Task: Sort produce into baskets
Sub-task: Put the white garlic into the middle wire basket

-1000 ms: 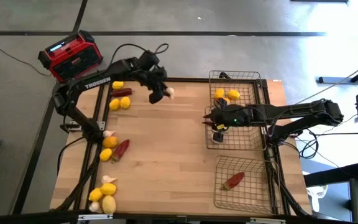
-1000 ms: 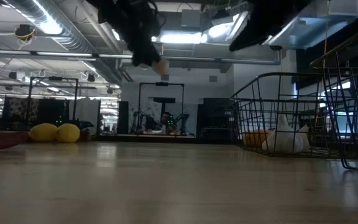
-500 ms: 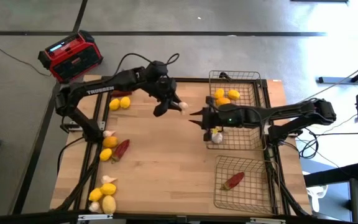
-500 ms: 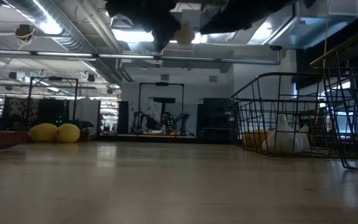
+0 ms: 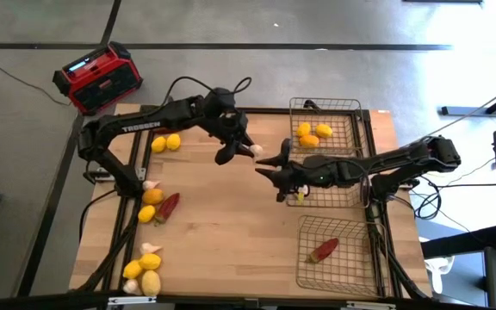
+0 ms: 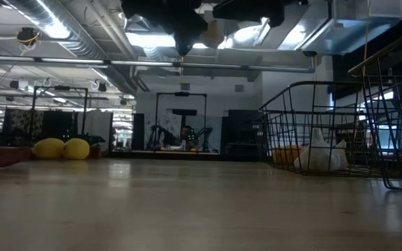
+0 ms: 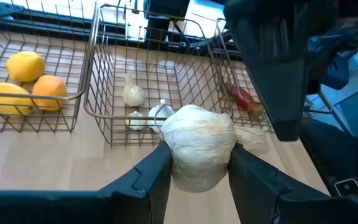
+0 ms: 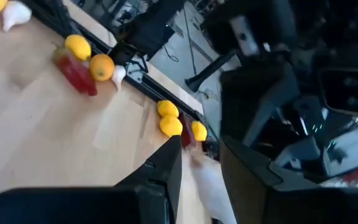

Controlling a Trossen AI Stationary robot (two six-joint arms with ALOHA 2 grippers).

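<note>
1. Garlic sits pinched in your left gripper, up off the bench near its middle.
2. Your right gripper hangs just right of it, tips toward the bulb; jaws narrow, and a pale thing shows between its fingers, so whether it grips you cannot tell.
3. The middle basket lies further right, so carry or hand the bulb that way.
4. Middle basket: garlic bulbs. Far basket: lemons. Near basket: one chili.
5. Unsorted produce lines the bench's left edge.
</note>
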